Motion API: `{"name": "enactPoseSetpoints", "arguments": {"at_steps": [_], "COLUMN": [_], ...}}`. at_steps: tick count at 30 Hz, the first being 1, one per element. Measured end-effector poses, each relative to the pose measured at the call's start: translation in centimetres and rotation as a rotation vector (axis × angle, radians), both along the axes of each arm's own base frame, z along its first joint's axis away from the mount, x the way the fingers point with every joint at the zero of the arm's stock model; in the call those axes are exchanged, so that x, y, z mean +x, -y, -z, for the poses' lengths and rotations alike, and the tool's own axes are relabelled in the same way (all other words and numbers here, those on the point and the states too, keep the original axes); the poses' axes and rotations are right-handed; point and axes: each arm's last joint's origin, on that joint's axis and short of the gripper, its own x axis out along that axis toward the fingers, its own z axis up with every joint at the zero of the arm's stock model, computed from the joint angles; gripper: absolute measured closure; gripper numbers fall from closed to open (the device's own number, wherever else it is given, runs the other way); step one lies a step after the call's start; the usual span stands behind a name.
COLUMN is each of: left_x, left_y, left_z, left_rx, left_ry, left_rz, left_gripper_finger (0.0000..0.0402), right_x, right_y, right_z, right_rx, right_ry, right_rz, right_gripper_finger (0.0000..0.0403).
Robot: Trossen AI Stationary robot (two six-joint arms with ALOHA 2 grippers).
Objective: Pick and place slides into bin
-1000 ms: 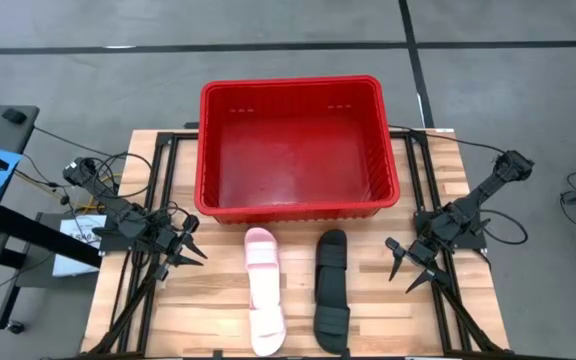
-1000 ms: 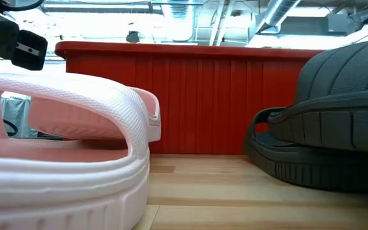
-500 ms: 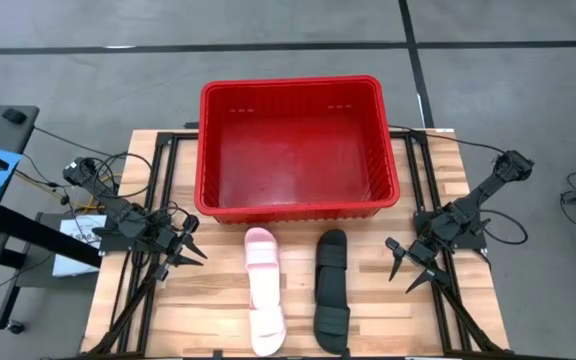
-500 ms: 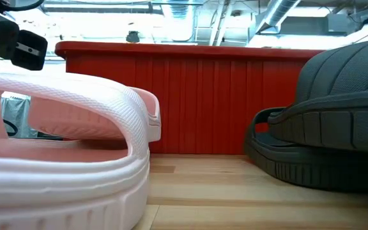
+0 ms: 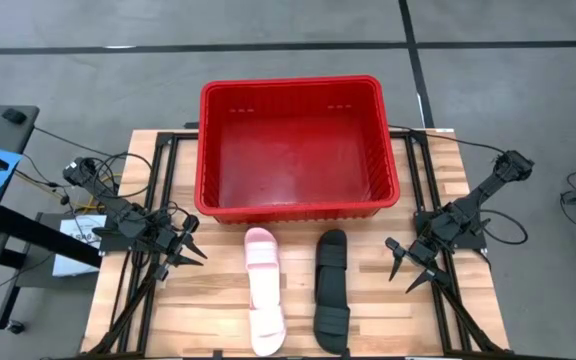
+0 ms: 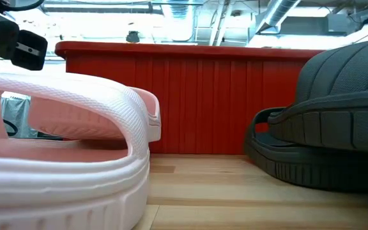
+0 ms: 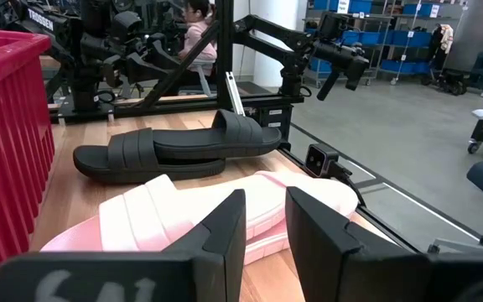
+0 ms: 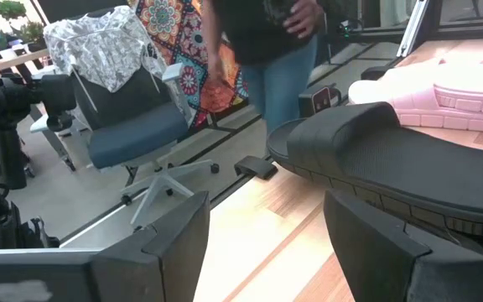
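Note:
A pair of pale pink slides [image 5: 264, 290] and a pair of black slides [image 5: 332, 290] lie side by side, soles down, on the wooden table near its front edge, just in front of the red bin [image 5: 298, 148]. The bin holds nothing that shows. My left gripper [image 5: 194, 252] hovers left of the pink slides, fingers a little apart, and touches nothing. My right gripper [image 5: 404, 268] hovers right of the black slides, open and empty. The left wrist view shows the pink slides [image 7: 183, 214] close by and the black slides [image 7: 174, 151] beyond them. The right wrist view shows the black slides [image 8: 392, 159].
The bin [image 6: 190, 96] fills the table's far half. Black frame rails [image 5: 148, 290] run along the table's left and right sides. A person [image 8: 267, 50] stands beyond the table's near side. Bare wood [image 5: 378, 320] lies around the slides.

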Motion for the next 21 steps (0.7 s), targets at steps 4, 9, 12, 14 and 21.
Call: {"name": "enactPoseSetpoints", "arguments": {"at_steps": [4, 9, 12, 14, 21], "left_x": [0.0, 0.02, 0.08, 0.1, 0.12], "left_y": [0.0, -0.04, -0.18, -0.24, -0.29], "left_z": [0.0, -0.05, -0.1, -0.11, -0.11], "left_rx": [0.0, -0.003, -0.003, -0.004, -0.068], "left_ry": [0.0, 0.004, 0.01, 0.012, -0.014], "left_rz": [0.0, -0.016, -0.069, -0.09, -0.111], "left_gripper_finger": [0.0324, 0.0324, 0.0324, 0.0324, 0.0324], "right_x": [0.0, 0.0, 0.0, 0.0, 0.0], "right_y": [0.0, 0.0, 0.0, 0.0, 0.0], "right_z": [0.01, 0.0, 0.0, 0.0, 0.01], "right_rx": [0.0, 0.0, 0.0, 0.0, 0.0], "right_ry": [0.0, 0.0, 0.0, 0.0, 0.0], "right_rz": [0.0, 0.0, 0.0, 0.0, 0.0], "right_gripper_finger": [0.0177, 0.0177, 0.0177, 0.0177, 0.0177]}}
